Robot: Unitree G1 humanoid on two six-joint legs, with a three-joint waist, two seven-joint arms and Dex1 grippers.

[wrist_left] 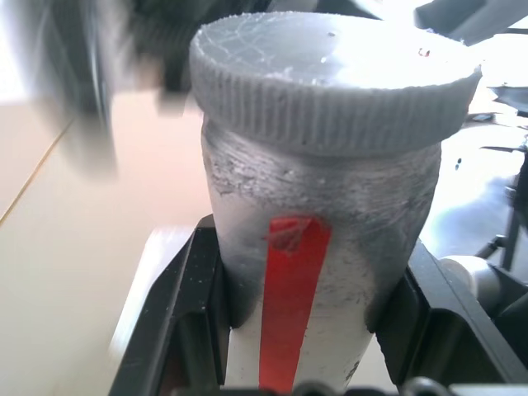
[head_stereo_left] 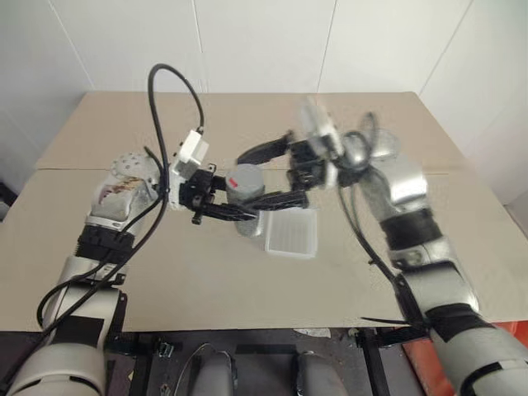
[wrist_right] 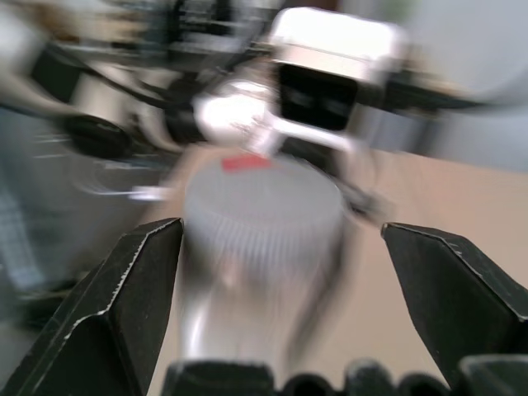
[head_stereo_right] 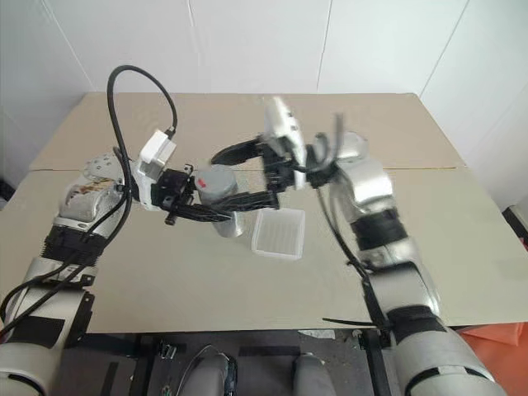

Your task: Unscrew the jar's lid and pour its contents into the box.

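The left gripper [head_stereo_left: 216, 198] is clamped on the jar [head_stereo_left: 245, 194], its two black fingers [wrist_left: 177, 322] pressing the jar's body from either side just below the lid [wrist_left: 334, 78]. The jar is held upright above the table [head_stereo_left: 165, 272], near the centre of the head view. A red strip runs down its silvery side, and a small red mark shows on the lid's top. The lid is ribbed round its edge and sits square on the jar.

The right gripper [head_stereo_left: 276, 173] comes in from three o'clock with its fingers spread wide. One finger lies at about twelve o'clock of the lid and the other at about five o'clock, so the lid stands between them. In the right wrist view both finger pads [wrist_right: 136, 297] stand clear of the lid on either side; that view is blurred, so the gap is probably real but I cannot be sure of its width. The gripper has hold of nothing.

The box [head_stereo_left: 291, 233] lies flat on the table at about four o'clock of the jar, just beside it and lower, under the right gripper's lower finger. Its ribbed bottom shows.
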